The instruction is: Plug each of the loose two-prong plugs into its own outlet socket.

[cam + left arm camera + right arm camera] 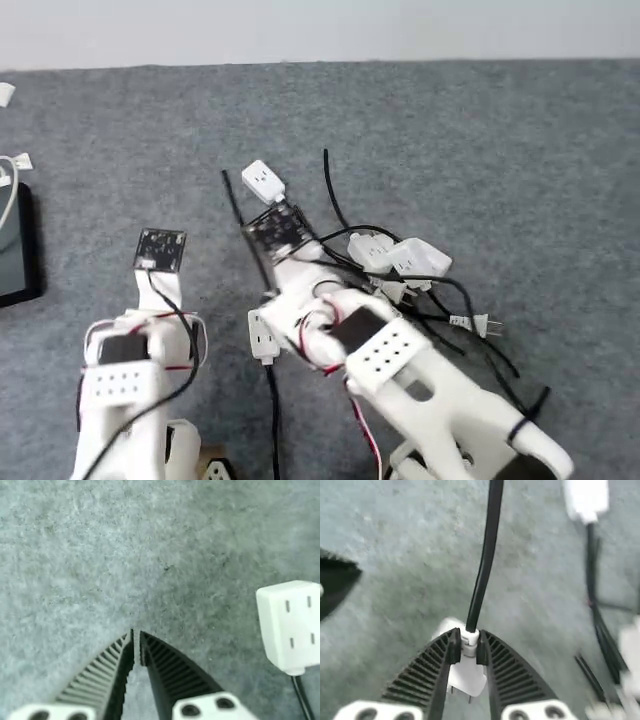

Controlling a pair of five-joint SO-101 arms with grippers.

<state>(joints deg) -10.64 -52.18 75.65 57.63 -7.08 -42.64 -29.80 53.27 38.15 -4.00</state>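
My right gripper (467, 634) is shut on a white two-prong plug (466, 677), gripping it near where its black cord (487, 555) leaves. The prongs point back toward the wrist, just above the grey carpet. A white outlet socket (585, 497) lies farther off with its own cord. My left gripper (136, 633) is shut on nothing and hangs over bare carpet, with a white outlet socket (290, 625) beside it. From above, more outlet sockets (262, 180) (263, 337) and a cluster (400, 255) lie around the right arm's wrist (275, 230). A loose plug (475, 322) lies at the right.
Black cords (440, 300) tangle across the carpet right of the middle. A dark flat device (15, 250) sits at the left edge. The left arm's wrist (160, 250) is over open carpet, and the far strip of the carpet (450, 130) is bare.
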